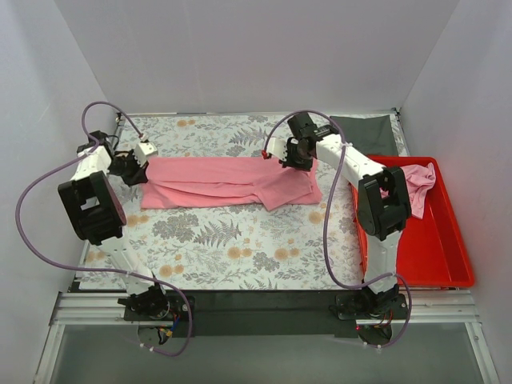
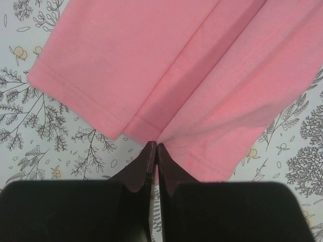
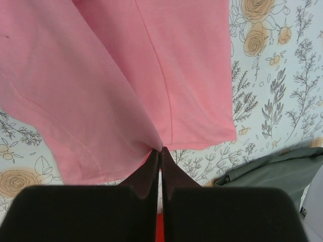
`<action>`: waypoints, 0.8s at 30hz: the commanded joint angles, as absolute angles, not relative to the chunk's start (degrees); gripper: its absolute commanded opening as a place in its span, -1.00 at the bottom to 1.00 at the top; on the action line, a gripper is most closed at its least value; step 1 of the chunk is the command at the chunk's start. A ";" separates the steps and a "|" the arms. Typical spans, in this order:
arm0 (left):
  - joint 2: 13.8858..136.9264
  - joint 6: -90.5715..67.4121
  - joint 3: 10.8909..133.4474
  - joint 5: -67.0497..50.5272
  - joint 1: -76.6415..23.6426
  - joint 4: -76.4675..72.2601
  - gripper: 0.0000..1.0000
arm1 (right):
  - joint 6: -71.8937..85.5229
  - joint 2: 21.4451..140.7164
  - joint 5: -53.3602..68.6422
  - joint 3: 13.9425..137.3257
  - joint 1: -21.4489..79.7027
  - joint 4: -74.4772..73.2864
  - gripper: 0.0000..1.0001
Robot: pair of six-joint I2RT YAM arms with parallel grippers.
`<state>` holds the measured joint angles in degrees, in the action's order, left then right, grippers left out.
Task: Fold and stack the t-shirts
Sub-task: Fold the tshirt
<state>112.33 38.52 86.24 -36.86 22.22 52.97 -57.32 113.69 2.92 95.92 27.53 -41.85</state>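
Observation:
A pink t-shirt (image 1: 228, 181) lies folded lengthwise in a long band across the back middle of the table. My left gripper (image 1: 136, 169) is at its left end, jaws shut on the fabric edge; in the left wrist view the closed gripper (image 2: 156, 146) pinches the t-shirt (image 2: 166, 70). My right gripper (image 1: 294, 160) is at the right end, jaws shut on fabric; in the right wrist view the gripper (image 3: 160, 149) pinches the t-shirt (image 3: 116, 75). A second pink t-shirt (image 1: 418, 181) lies crumpled in the red tray.
A red tray (image 1: 440, 248) stands at the table's right side. A dark grey cloth (image 1: 364, 133) lies at the back right, also in the right wrist view (image 3: 272, 171). The floral tablecloth (image 1: 240, 248) covers the table. White walls enclose three sides.

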 commanded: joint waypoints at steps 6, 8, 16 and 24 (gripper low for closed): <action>115.40 37.18 89.47 -36.12 20.57 49.75 -1.00 | -60.21 117.51 2.02 100.11 26.37 -41.75 -0.97; 116.36 36.91 89.65 -35.95 20.57 49.13 -1.00 | -60.03 118.47 1.93 100.46 26.37 -41.66 -0.97; 117.33 24.36 93.33 -35.42 20.13 48.94 -0.54 | -50.90 120.59 2.19 105.81 24.35 -42.54 -0.22; 113.91 8.89 93.88 -42.27 26.19 59.59 0.07 | -35.26 112.95 19.85 103.03 18.73 -53.08 -0.01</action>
<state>118.52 16.95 94.28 -38.20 23.64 54.24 -43.92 119.02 10.28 105.30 20.60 -47.22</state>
